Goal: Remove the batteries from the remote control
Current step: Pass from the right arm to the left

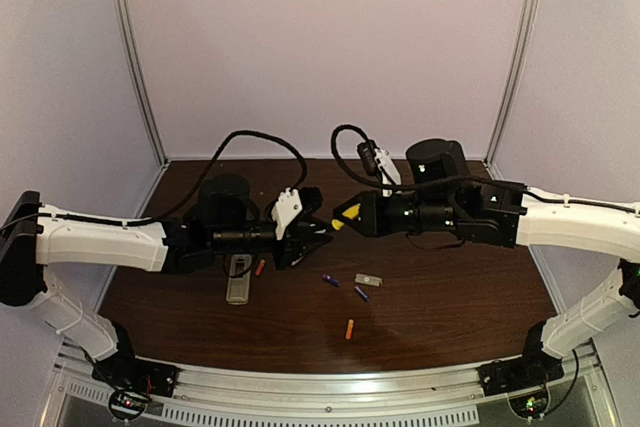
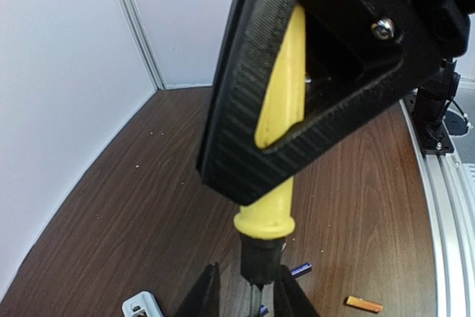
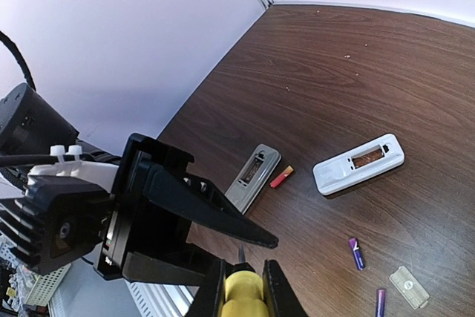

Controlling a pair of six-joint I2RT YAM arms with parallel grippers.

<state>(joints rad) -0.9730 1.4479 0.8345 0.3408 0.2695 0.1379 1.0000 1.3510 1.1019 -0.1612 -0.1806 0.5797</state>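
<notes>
No text, label, brand, number or sign is legible in any view. The white remote (image 3: 358,163) shows no readable print. The grey cover plate (image 3: 409,287) bears a faint mark, too small to read.

Dark wood-grain table (image 3: 386,57) with faint sheen, smooth yellow plastic screwdriver handle (image 2: 280,109), ribbed matt black plastic right gripper fingers (image 2: 237,102), bright metal screws (image 2: 383,29), smooth white plastic remote (image 3: 358,163)

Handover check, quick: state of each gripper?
Left gripper: straddles the screwdriver shaft, grip cannot be told.
Right gripper: closed on the screwdriver handle.
</notes>
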